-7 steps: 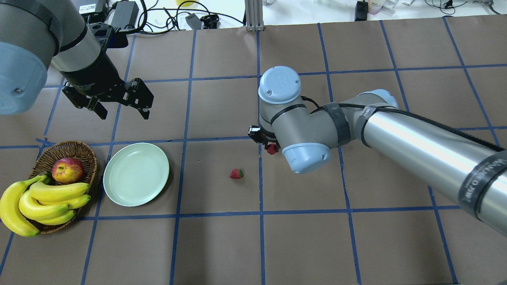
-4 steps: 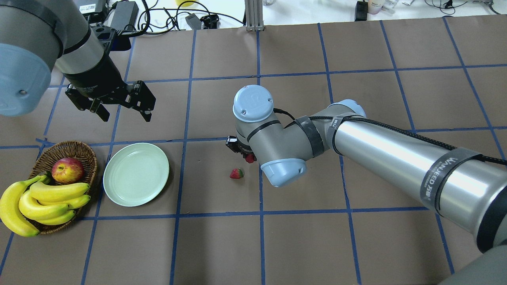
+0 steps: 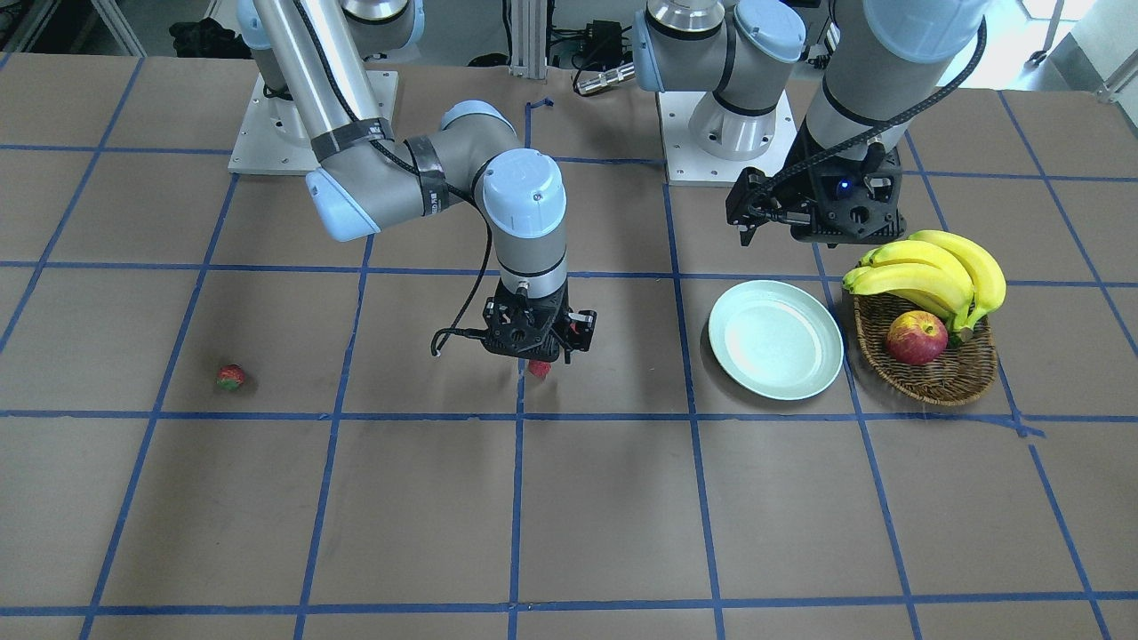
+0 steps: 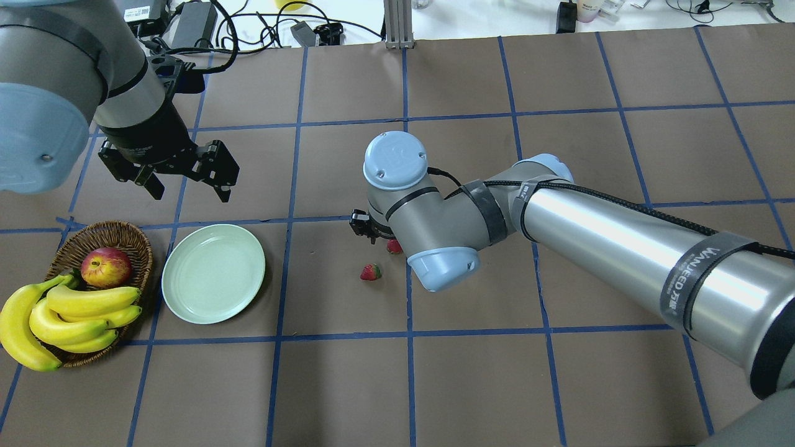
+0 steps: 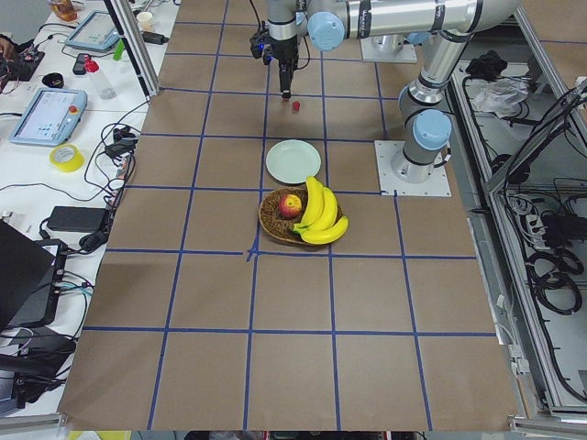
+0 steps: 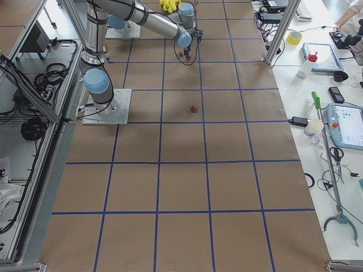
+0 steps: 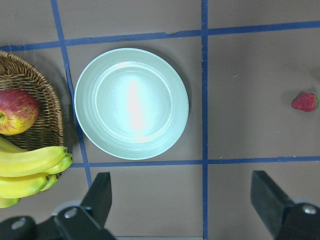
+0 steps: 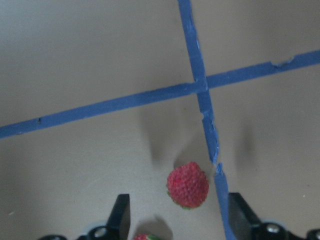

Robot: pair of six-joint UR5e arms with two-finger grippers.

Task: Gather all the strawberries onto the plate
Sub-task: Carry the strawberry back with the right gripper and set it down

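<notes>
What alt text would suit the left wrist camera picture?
From above, an empty pale green plate sits mid-frame on a brown table crossed by blue tape lines. A wicker basket holding an apple and bananas is at its left, one strawberry lies far right, and the open left gripper shows along the bottom edge.

Glossy smooth plate [image 4: 213, 273], rough woven wicker basket [image 4: 124, 228] at its nine o'clock, matt brown paper table cover [image 4: 348, 385], pimpled strawberry [image 8: 187, 184] skin, brushed metal arm tube [image 4: 608, 239]

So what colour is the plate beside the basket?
The plate is pale mint green, plain, no pattern; clearest in the left wrist view.
</notes>
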